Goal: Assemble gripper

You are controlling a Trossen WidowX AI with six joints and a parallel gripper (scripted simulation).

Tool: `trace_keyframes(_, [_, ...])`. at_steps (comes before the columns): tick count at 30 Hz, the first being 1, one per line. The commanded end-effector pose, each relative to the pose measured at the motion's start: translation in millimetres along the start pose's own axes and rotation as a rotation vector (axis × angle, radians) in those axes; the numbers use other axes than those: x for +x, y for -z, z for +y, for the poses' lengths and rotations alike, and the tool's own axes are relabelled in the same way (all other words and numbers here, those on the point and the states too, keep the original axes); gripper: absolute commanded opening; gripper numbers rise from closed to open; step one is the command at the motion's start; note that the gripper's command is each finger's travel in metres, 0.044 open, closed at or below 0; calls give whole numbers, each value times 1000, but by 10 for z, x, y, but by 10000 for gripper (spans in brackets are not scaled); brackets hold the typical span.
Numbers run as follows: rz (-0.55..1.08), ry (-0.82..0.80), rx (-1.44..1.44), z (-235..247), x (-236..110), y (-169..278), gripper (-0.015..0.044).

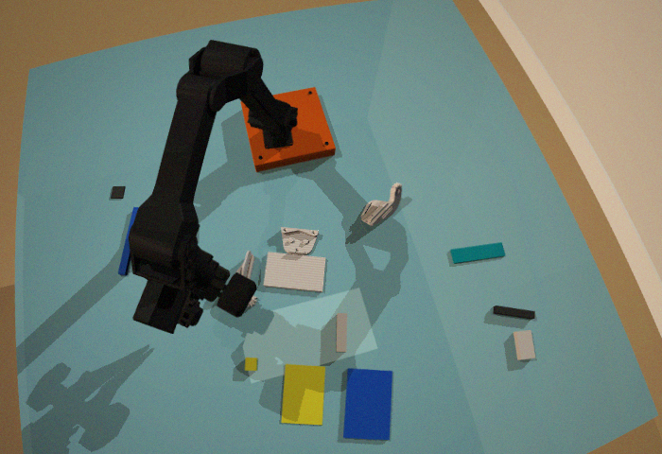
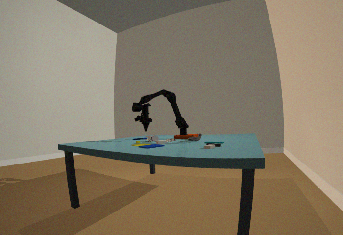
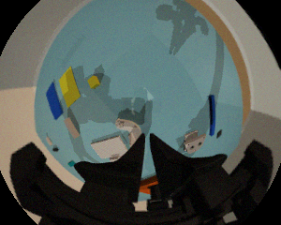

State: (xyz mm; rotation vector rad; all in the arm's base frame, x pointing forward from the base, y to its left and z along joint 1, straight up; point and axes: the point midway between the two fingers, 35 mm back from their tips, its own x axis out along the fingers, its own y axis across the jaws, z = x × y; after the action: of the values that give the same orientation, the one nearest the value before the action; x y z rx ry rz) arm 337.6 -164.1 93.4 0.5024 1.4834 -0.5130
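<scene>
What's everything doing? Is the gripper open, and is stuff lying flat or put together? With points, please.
Gripper [image 2: 145,130] [image 3: 147,135]: shut, empty, above the table.
Arm [image 1: 184,155] [image 2: 176,104]: bent.
Hooked pale piece [image 1: 378,211] [image 2: 195,138]: loose.
White slab [image 1: 294,271] [image 3: 109,146]: flat.
Yellow rectangle [image 1: 302,395] [image 3: 69,87]: flat.
Large blue rectangle [image 1: 368,404] [image 2: 151,146] [image 3: 54,101]: flat.

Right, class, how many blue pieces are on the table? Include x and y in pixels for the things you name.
2. The blue plate [image 1: 368,404] [image 2: 151,146] [image 3: 54,100] lies flat beside the yellow plate [image 1: 295,395] [image 3: 69,87]; the blue bar [image 1: 123,261] [image 2: 139,138] [image 3: 212,114] is partly covered by the arm [image 1: 182,155] [image 2: 178,111] from above. Others could be hidden.
</scene>
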Motion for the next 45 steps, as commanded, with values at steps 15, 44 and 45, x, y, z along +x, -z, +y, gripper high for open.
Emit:
trace_keyframes(15, [0, 0, 0, 0, 0, 0, 0])
trace_keyframes(44, [0, 0, 0, 0, 0, 0, 440])
trace_keyframes(45, [0, 0, 0, 0, 0, 0, 440])
